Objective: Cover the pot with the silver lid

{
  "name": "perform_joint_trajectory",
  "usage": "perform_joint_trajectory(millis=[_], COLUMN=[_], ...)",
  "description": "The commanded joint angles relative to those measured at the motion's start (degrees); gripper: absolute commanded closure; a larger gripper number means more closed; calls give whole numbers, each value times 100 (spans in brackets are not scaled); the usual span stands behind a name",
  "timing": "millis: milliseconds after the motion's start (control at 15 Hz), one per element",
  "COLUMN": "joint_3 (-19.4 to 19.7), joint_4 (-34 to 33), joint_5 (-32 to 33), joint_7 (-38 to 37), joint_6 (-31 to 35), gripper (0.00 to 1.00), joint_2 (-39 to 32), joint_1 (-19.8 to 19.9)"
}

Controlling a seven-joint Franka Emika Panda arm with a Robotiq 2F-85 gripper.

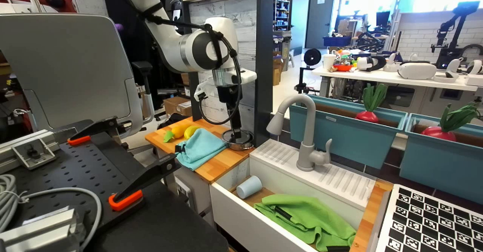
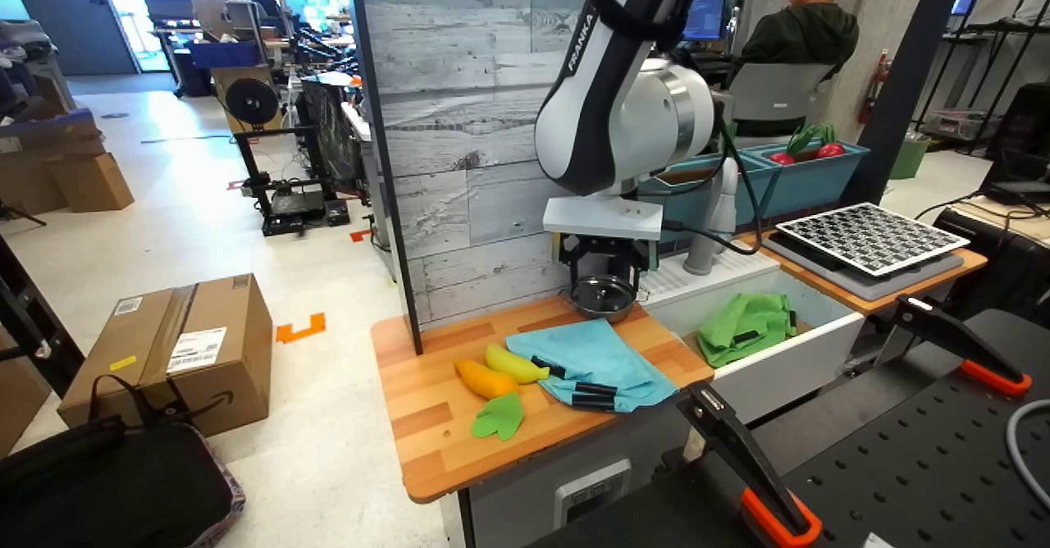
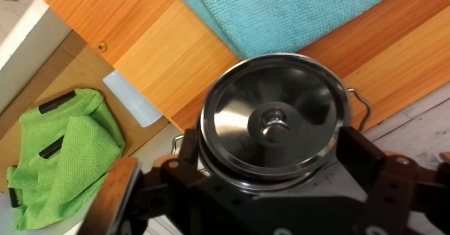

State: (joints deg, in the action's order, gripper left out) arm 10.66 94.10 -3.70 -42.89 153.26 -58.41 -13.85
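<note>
Two dark fingers [image 3: 357, 152] of the tool [image 3: 268, 143] stand wide apart, one at each side of the silver lid [image 3: 272, 113] — a spread about as broad as the lid itself. Whether they press on its rim or merely flank it I cannot tell, so I won't claim that anything is gripped. The knob [image 3: 275, 124] lies free between them; taking the edges instead should, I judge, keep the lid level, where a pinch on so small a knob might let it swing.

The pot [image 1: 241, 146] is beneath the lid, on the corner of the tabletop [image 2: 435, 441] near both the wood-look panel [image 2: 476, 203] and the sink [image 1: 241, 222]. That spot leaves little room behind, which probably explains why the tool points nearly straight down.

A crescent of the pot's rim shows past the lid's edge in the wrist view, so I cannot confirm that the lid sits flush. The wire handles [image 3: 364, 108] jut out at opposite sides, close to the fingers — a likely place to snag. A blue towel [image 2: 591, 359] lies just beside the pot and seems harmless unless something gets nudged.

The task looks nearly done: centring the lid, spreading clear and rising straight up would probably finish it.
</note>
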Motion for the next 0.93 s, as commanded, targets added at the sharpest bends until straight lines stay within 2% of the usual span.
perform_joint_trajectory(millis=[0,267,600,667,867], joint_3=[71,238,159,136,109], joint_4=[717,1552,2309,1785,2096], joint_5=[224,612,1058,810,939], joint_7=[375,988,2060,1728,1956], joint_6=[423,774,675,639,635], gripper=[0,0,0,0,0], joint_2=[522,1115,1954,1429,1786], joint_1=[-187,-480,-605,-529,-552])
